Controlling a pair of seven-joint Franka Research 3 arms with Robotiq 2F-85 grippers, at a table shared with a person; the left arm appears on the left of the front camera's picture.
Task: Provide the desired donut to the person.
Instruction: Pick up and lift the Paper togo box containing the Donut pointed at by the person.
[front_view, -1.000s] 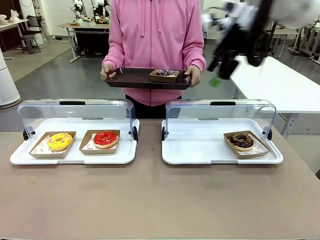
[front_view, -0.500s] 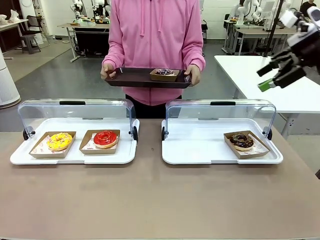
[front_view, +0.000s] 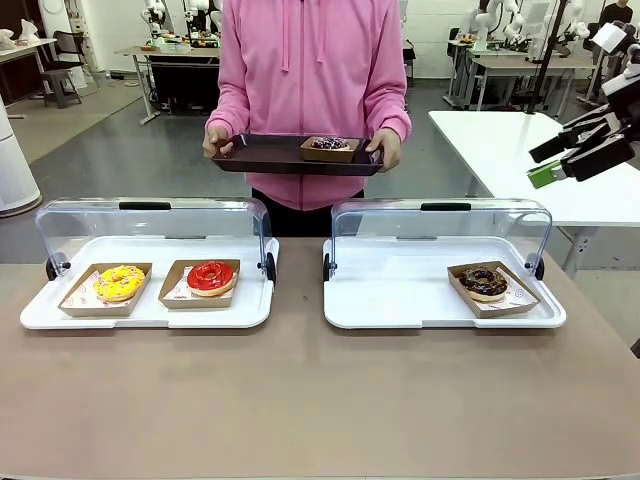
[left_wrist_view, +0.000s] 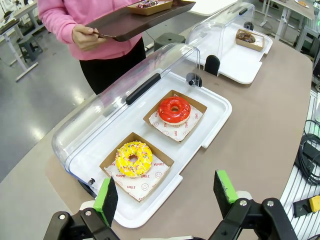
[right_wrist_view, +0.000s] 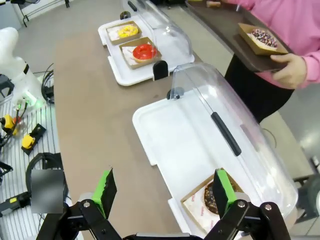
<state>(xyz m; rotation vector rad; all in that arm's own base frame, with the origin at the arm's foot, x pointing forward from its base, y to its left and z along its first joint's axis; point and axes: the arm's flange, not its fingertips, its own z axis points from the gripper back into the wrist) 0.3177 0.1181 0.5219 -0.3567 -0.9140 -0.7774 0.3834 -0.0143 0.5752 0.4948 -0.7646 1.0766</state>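
Front view: the table (front_view: 300, 400) carries two white cases side by side, each with its clear lid raised at the far edge. In the left case (front_view: 150, 318) sit a yellow donut (front_view: 119, 283) on the left and a red donut (front_view: 210, 276) just beside it on the right, each in its own brown paper boat. The right case (front_view: 400, 300) holds a chocolate donut (front_view: 483, 282) in a boat near its right end; the remainder of its floor is bare. Beyond the table stands the person (front_view: 310, 70), hands (front_view: 388, 152) gripping the two ends of a dark tray (front_view: 265, 155) held level at waist height. A sprinkled donut (front_view: 329, 145) in a boat rests on the right half of that tray. High at the far right, the right gripper (front_view: 537, 168) hangs well apart from the cases and the tray, its jaws released and nothing between them. In the left wrist view the left gripper (left_wrist_view: 166, 190) hovers high and short of the left case, jaws spread wide and empty, the yellow donut just beyond its fingers (left_wrist_view: 107, 194)
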